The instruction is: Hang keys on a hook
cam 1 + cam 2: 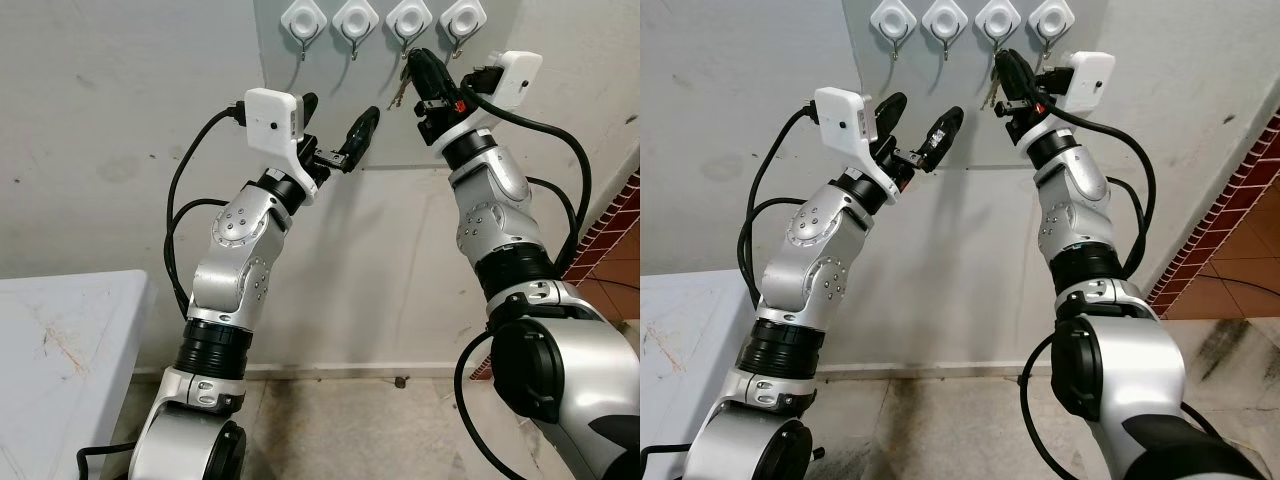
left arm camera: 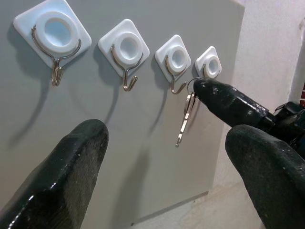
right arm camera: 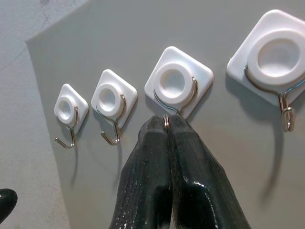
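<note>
Four white hooks are stuck in a row on a grey board [image 1: 330, 120] on the wall. My right gripper [image 1: 415, 58] is raised to the third hook from the left [image 1: 408, 20] and is shut on the ring of the keys [image 1: 400, 92]. The keys [image 2: 186, 117] hang below its fingertips, against the board. In the right wrist view the pinched ring [image 3: 166, 121] sits just under that hook's wire [image 3: 174, 107]; I cannot tell whether they touch. My left gripper [image 1: 335, 115] is open and holds nothing, lower and to the left, under the first two hooks.
A grey-white table [image 1: 60, 340] stands at the lower left by the wall. The tiled floor [image 1: 350, 420] runs below, with red-brown tiles [image 1: 610, 230] at the right edge. Black cables loop off both wrists.
</note>
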